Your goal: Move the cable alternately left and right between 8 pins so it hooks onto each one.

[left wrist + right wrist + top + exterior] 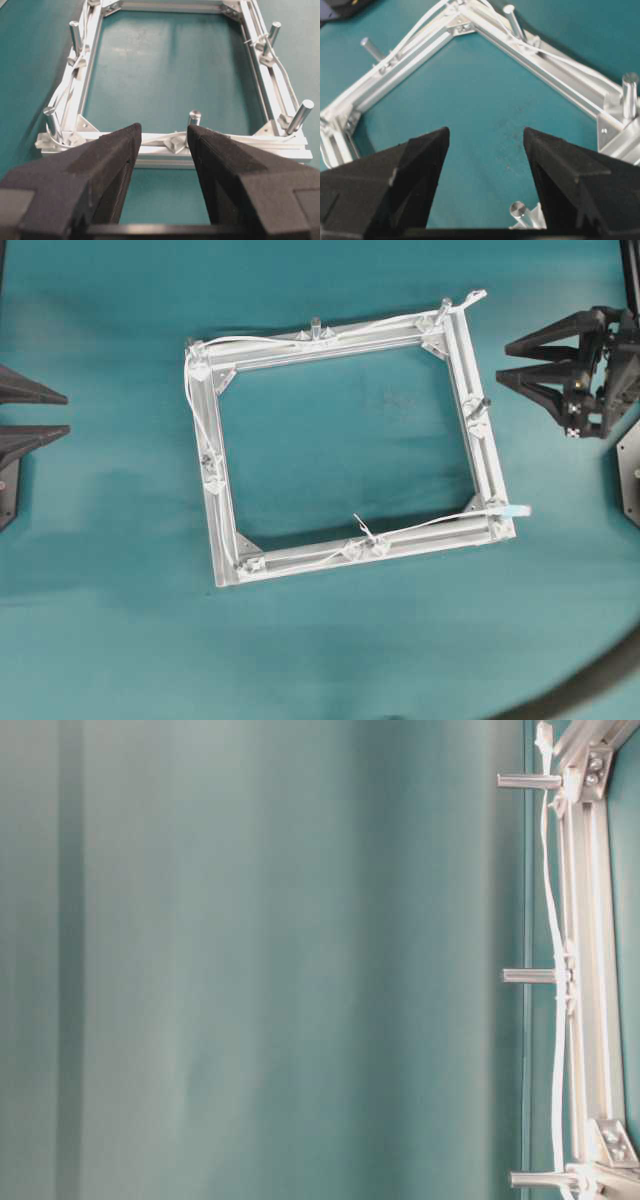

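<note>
A rectangular aluminium frame (480, 455) lies in the middle of the teal table. The white cable (260, 339) runs from a loose end at the top right corner along the top bar, down the left bar and along the bottom bar, past a small knot (362, 528) to its pale blue tab (516, 510). Small silvery pins (315, 327) stand round the frame. My left gripper (66, 412) is open at the left edge, well clear of the frame. My right gripper (504, 360) is open just right of the frame. In the wrist views both, left gripper (164, 131) and right gripper (485, 132), hold nothing.
A thick dark hose (585, 685) curves across the bottom right corner. The right arm's dark base (630, 475) sits at the right edge. In the table-level view three pins (530, 976) and the cable (552, 900) show along the frame (592, 920).
</note>
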### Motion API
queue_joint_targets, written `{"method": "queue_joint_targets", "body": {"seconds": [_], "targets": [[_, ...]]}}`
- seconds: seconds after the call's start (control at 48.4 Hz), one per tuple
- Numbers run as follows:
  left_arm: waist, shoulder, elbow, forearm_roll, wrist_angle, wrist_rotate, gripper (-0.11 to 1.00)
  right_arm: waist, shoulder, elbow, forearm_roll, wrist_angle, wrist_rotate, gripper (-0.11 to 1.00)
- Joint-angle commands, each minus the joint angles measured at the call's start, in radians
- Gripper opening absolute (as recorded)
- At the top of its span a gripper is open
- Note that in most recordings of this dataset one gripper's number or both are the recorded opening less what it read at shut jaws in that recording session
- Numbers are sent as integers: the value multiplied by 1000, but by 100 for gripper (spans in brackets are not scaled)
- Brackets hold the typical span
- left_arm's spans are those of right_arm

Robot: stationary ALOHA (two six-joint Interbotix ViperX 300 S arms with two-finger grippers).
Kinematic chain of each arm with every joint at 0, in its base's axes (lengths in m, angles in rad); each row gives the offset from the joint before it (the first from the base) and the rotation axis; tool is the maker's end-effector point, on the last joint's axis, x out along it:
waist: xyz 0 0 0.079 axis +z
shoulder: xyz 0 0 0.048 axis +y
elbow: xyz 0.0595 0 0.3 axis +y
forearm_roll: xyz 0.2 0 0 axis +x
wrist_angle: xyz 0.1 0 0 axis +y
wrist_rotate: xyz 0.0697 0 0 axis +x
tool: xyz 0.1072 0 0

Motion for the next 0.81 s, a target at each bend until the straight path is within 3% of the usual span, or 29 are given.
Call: {"method": "queue_joint_targets", "body": {"seconds": [0.0, 0.145, 0.269, 0.786], "targets": [[0, 9, -11, 0, -5, 5, 55, 3, 0, -14, -6, -17, -46, 68], [0, 8, -9, 0, -5, 5, 55, 3, 0, -15, -6, -54, -172, 68], [0, 8, -11, 0, -3, 6, 55, 3, 5, -15, -6, -77, -232, 68], [0, 9, -11, 0, -3, 5, 55, 3, 6, 6, -6, -78, -235, 68]]}}
